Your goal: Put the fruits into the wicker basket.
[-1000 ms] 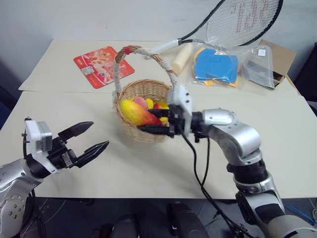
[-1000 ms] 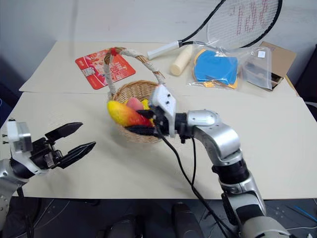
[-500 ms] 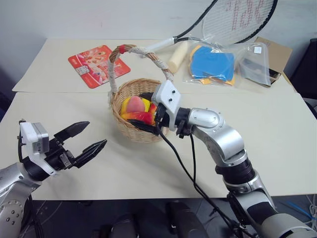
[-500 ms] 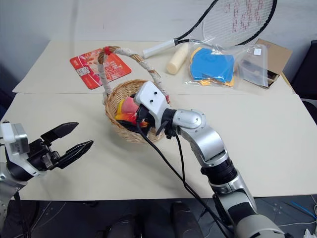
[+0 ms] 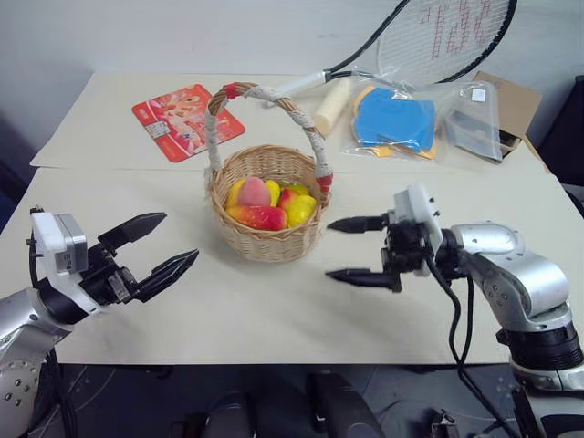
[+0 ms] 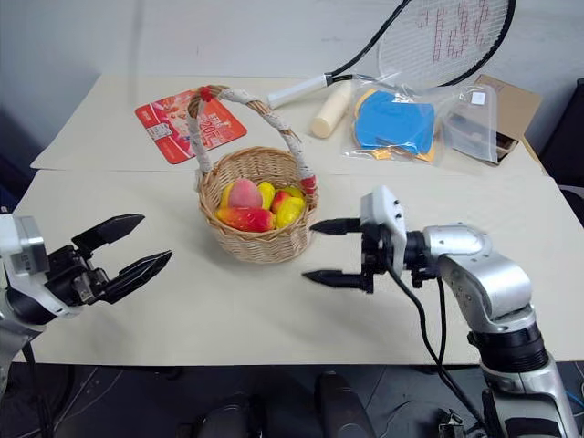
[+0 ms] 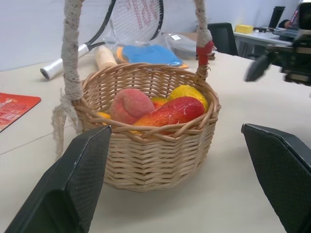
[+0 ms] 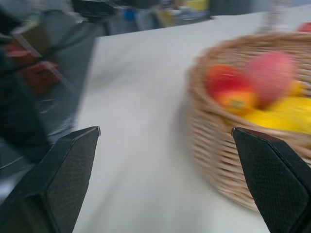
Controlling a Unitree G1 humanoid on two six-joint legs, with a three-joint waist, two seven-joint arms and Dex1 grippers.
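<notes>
The wicker basket (image 5: 266, 205) is sitting at the centre of the left eye frame on the beige table (image 5: 456, 310), its wrapped handle arching up toward the upper middle. The fruits are lying inside it: a pink peach (image 5: 255, 192) at the rear, a red-and-yellow mango (image 5: 259, 217) along the near wall, and a lemon (image 5: 300, 211) at the right of the pile.

A second ago the right gripper (image 5: 358, 250) was reaching over the basket's right rim, pinching that mango; half a second ago it was inside the basket. Now it is hanging to the right of the basket, clear of the rim, with its two black fingers spread wide and holding nothing, and the mango is resting among the other fruits.

The left gripper (image 5: 164, 247) is hovering in the lower left of the frame, well apart from the basket, its fingers likewise parted and empty, much as before.

A racket (image 5: 438, 41), a red card (image 5: 182, 119) and bagged blue items (image 5: 397, 119) are lying across the upper part of the frame.
</notes>
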